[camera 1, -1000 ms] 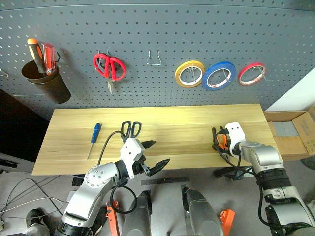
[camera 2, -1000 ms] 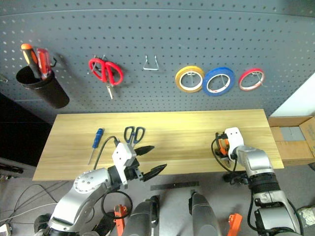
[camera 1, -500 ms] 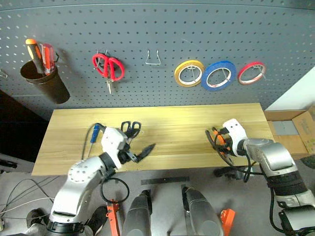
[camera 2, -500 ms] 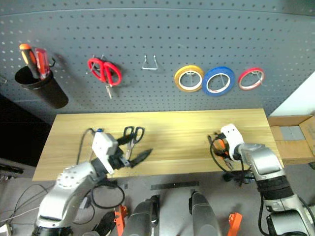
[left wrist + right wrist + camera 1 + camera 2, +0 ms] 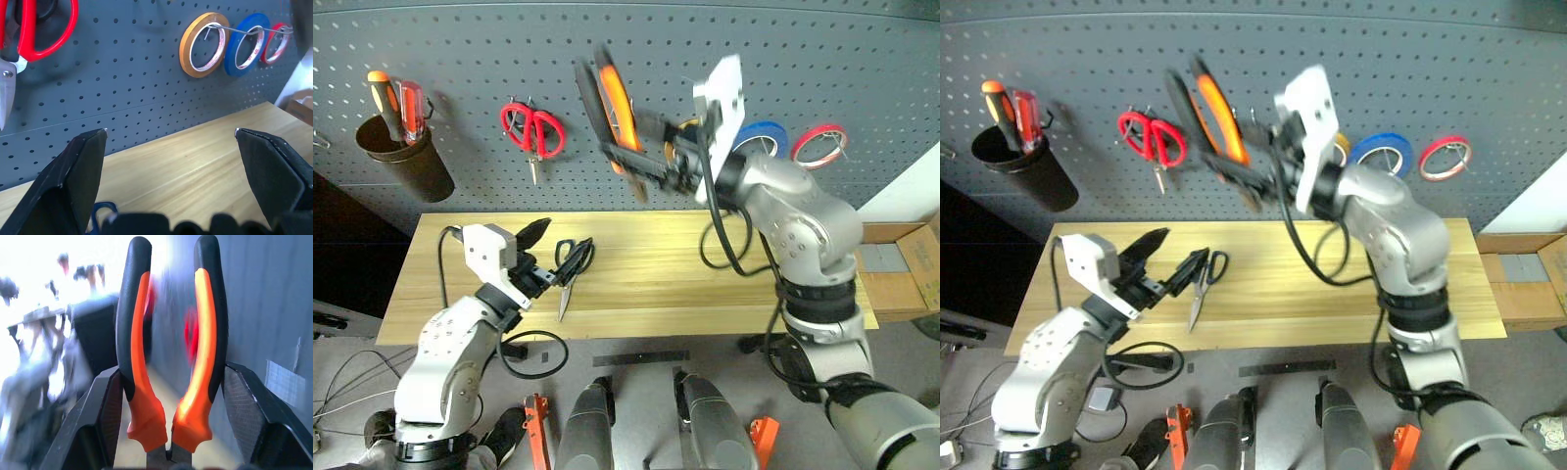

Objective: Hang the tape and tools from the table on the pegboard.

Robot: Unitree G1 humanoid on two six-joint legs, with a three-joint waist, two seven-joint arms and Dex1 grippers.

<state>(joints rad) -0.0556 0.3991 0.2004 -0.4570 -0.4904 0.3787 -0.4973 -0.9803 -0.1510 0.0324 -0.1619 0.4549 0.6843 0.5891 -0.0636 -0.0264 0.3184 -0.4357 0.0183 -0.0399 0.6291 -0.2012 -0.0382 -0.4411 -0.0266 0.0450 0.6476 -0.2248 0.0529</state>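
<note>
A dark grey pegboard (image 5: 460, 39) fills the wall ahead of me, and below it runs the long surface (image 5: 724, 294) of light yellowish wood. On the pegboard hang red-handled scissors (image 5: 533, 132), a yellow roll (image 5: 205, 44), the blue tape (image 5: 247, 41) and a red roll (image 5: 818, 144), side by side on their hooks. At the far left of the board a dark cup (image 5: 396, 162) holds an orange and a red screwdriver (image 5: 396, 103).

My right end effector (image 5: 168, 431) is raised in front of the pegboard, between the red scissors and the rolls, and it grips the pliers (image 5: 617, 108): my two black fingers (image 5: 98, 416) press on the orange-and-black handles from either side, and the handles point away from my wrist (they are blurred in the head views).

My left end effector (image 5: 548, 257) hovers over the left part of the surface with its fingers (image 5: 80, 161) spread wide and nothing between them. Just beside its fingertips the dark blue-handled scissors (image 5: 570, 269) lie flat on the wood, blades pointing toward the near edge; I cannot tell whether a fingertip touches them.

At the right end of the surface sits an open cardboard box (image 5: 901, 264). I can read no brand, label or writing on any tool, roll or box.
</note>
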